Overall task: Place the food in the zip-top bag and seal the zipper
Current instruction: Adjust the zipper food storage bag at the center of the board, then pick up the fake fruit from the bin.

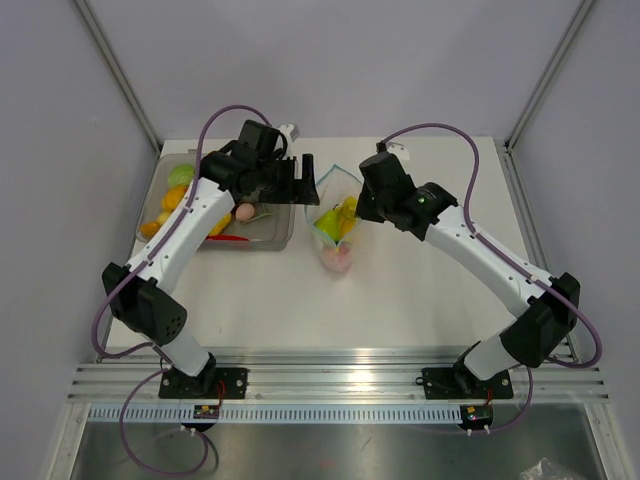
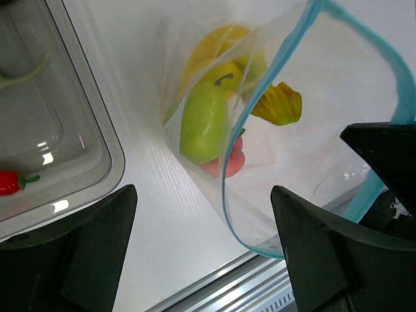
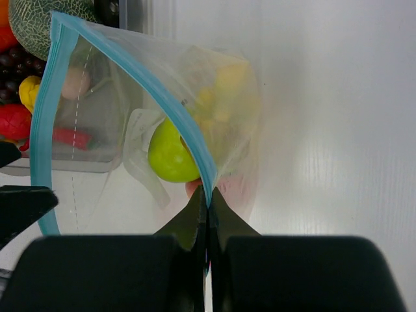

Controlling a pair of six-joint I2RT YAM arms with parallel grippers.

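Note:
The clear zip-top bag [image 1: 336,243] stands open on the table with its blue-teal zipper [image 3: 47,130] held wide. It holds a light green fruit [image 2: 204,122], a yellow banana bunch [image 2: 214,45] and a red piece [image 2: 232,162]. My right gripper [image 3: 208,195] is shut on the zipper at the bag's right side; it also shows in the top view [image 1: 363,208]. My left gripper [image 2: 203,192] is open, with the zipper's rim [image 2: 229,195] passing between its fingers, close to the right one. It sits at the bag's left edge in the top view [image 1: 308,181].
A rigid clear tray [image 1: 246,247] stands left of the bag, under my left arm. It holds more toy food: a light-brown egg [image 1: 244,211], a green piece [image 1: 180,175], orange and yellow pieces and a red chilli [image 2: 12,182]. The table's metal rail [image 2: 260,286] runs along the near edge.

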